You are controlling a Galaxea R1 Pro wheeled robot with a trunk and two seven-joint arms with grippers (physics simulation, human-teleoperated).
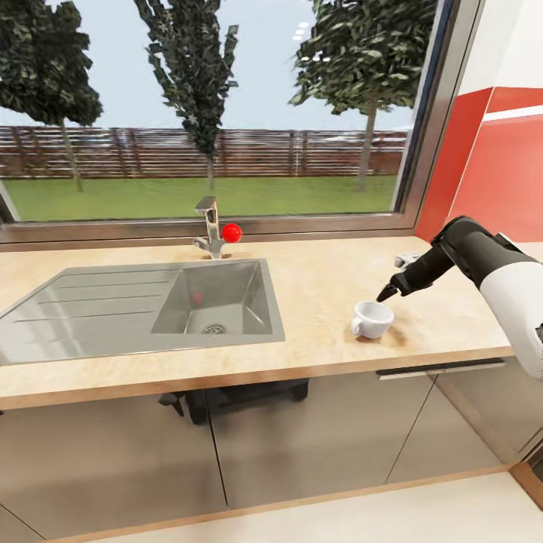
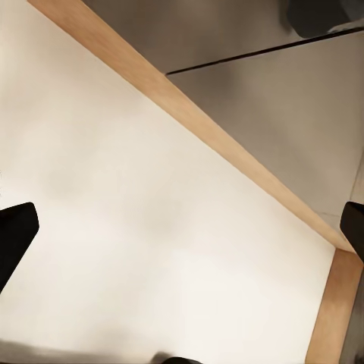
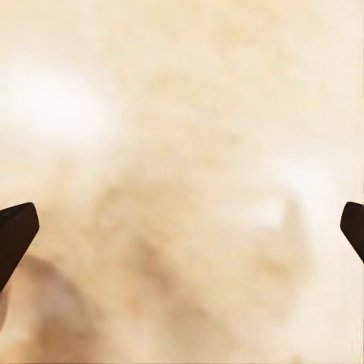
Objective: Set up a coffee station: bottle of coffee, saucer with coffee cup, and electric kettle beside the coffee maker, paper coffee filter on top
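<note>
Wide window onto lawn and trees, red wall, grey cabinets, pale floor

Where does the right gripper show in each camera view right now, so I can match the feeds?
Head view: right gripper at right, just above the coffee cup on the countertop.
Right wrist view: its fingertips at both side edges, spread wide.
Left wrist view: not in it.
Shared landmark: the beige countertop.

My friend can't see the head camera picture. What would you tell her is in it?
A white cup sits on a tan counter, with the robot's right gripper just above it, jaws apart. To the cup's left is a steel sink with a faucet, below a window showing trees.
</note>
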